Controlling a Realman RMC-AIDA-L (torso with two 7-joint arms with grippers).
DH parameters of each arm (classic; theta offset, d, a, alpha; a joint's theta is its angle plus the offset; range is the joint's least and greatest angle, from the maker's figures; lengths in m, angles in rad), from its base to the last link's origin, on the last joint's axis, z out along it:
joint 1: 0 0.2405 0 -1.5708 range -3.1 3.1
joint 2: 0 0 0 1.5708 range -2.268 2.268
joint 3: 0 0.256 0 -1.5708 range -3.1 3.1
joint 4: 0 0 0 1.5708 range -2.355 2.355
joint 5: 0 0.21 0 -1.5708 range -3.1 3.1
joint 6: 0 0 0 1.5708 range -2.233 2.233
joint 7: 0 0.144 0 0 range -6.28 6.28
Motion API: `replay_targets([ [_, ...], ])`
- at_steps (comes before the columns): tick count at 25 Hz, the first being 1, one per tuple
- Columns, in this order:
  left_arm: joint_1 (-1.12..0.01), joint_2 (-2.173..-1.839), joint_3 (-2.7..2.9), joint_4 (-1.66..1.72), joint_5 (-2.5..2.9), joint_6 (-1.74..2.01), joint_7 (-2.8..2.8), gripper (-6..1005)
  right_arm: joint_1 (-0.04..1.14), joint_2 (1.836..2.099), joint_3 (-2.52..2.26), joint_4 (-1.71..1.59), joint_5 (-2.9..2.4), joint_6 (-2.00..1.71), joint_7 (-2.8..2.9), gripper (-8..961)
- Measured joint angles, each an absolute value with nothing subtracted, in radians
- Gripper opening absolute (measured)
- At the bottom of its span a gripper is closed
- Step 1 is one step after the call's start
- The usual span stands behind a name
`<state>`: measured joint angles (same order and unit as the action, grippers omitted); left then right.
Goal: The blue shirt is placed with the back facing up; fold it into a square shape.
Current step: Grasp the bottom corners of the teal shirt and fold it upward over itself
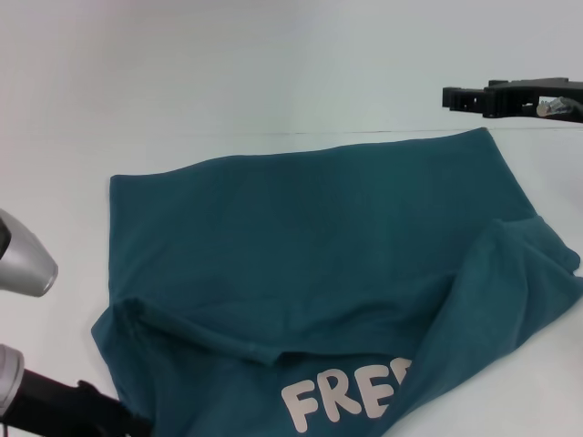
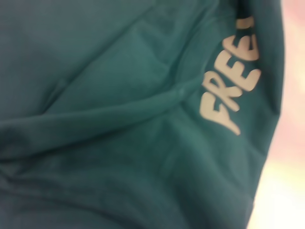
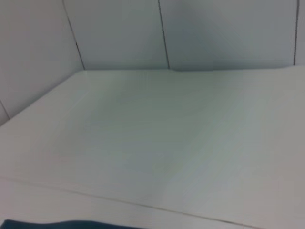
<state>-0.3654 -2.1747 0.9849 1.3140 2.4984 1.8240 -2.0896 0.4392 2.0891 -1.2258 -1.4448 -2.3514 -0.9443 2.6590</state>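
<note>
The shirt lies part-folded on the white surface, letters showing at its near edge. The loose right flap could slide open and skew the square. Left hand sits near its corner, right hand raised beyond; grip state unclear for both.
</note>
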Motion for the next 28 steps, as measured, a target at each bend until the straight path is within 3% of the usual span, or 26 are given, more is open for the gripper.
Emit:
replay_targets([
  [28,-0.401,-2.171,1.018,1.189,2.453,1.808,-2.079,563,0.503,2.09,-1.151,-1.316,-2.345,-0.922,2.595,741],
])
